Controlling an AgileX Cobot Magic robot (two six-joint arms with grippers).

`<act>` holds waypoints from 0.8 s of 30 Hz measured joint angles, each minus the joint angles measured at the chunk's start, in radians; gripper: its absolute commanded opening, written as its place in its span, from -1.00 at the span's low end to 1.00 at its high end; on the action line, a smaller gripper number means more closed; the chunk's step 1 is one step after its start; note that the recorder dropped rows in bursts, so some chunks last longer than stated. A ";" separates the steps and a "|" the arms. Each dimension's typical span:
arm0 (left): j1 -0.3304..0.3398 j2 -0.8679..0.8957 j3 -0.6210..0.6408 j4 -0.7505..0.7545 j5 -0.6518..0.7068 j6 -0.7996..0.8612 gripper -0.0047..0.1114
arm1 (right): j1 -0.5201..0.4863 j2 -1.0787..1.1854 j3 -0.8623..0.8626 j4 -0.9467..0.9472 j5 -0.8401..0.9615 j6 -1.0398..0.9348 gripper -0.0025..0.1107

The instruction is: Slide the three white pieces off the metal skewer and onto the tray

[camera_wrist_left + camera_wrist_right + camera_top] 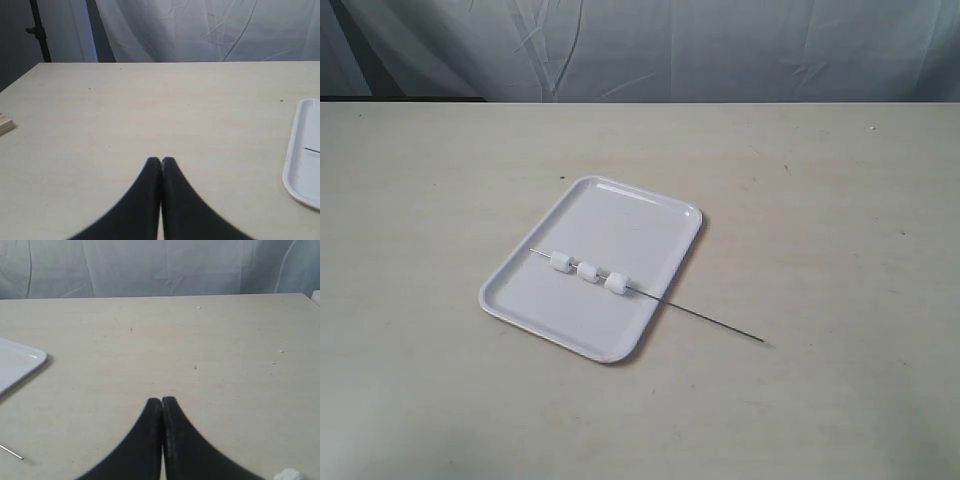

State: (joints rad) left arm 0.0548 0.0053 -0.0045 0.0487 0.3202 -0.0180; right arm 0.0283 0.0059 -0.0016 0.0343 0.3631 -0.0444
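Black fingertips fill the foreground of each wrist view: the left gripper (pixel 161 161) and the right gripper (pixel 161 401) both have their jaws pressed together with nothing between them, and both hang over bare table (pixel 820 200), well apart from the work. Neither arm shows in the exterior view. The tray (pixel 620 215) lies at the middle of the table. The metal skewer (pixel 710 318) rests across it at a slant, one short end over the tray floor and the long bare end running past the rim onto the table on the right side. The three white pieces (pixel 588 271) sit threaded in a row near the short end, all over the tray, close together. Nothing has been slid off yet. The likeliest trouble, as I judge it, is the rod itself: it is very thin and lies almost flat, so closing fingers may skid off it or roll it, dragging the pieces along. Pushing the pieces toward the long end would carry them over the rim and drop them on the table instead of the tray. Squeezing the soft pieces hard could crush them or jam them on the rod, and the light tray may shift if the rod is levered against its rim.
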 measured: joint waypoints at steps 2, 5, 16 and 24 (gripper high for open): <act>0.000 0.000 0.000 0.000 0.000 0.000 -0.92 | 0.000 0.000 0.000 0.000 0.000 0.000 -0.97; 0.000 0.000 0.000 0.000 0.000 0.000 -0.92 | 0.000 0.000 0.000 0.000 0.000 0.000 -0.97; 0.000 -0.001 0.004 -0.261 -0.477 -0.002 -0.92 | 0.000 0.000 0.000 0.108 -0.449 0.000 -0.97; 0.000 -0.001 0.004 -0.282 -0.634 -0.002 -0.92 | 0.000 0.000 0.000 0.160 -0.771 0.000 -0.97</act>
State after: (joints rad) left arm 0.0548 0.0039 -0.0006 -0.2334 -0.3138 -0.0201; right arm 0.0283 0.0059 -0.0016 0.1941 -0.4078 -0.0444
